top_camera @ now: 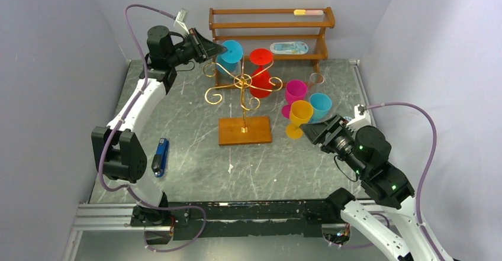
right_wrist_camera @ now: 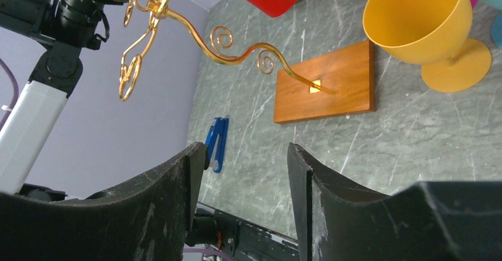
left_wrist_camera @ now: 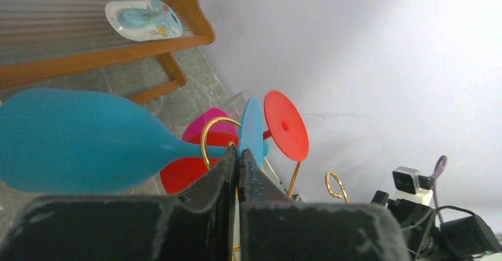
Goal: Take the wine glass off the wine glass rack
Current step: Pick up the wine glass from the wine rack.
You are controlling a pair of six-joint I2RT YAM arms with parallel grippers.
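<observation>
The wine glass rack (top_camera: pixel 243 83) is a gold pole with scroll arms on a rectangular wooden base (top_camera: pixel 244 131). A blue wine glass (top_camera: pixel 231 54) and a red wine glass (top_camera: pixel 260 74) hang upside down from its arms. My left gripper (top_camera: pixel 216 49) is at the blue glass's foot. In the left wrist view the left gripper (left_wrist_camera: pixel 238 154) is shut on the edge of the blue foot (left_wrist_camera: pixel 251 125), with the blue bowl (left_wrist_camera: pixel 77 139) to the left and a gold hook (left_wrist_camera: pixel 204 139) around the stem. My right gripper (right_wrist_camera: pixel 245 154) is open and empty, raised near the yellow glass (top_camera: pixel 299 116).
Pink (top_camera: pixel 295 90), yellow and teal (top_camera: pixel 320 106) glasses stand on the table right of the rack. A two-tier wooden shelf (top_camera: pixel 269 24) at the back holds a packaged item (top_camera: pixel 289 47). A blue tool (top_camera: pixel 160 157) lies at the front left.
</observation>
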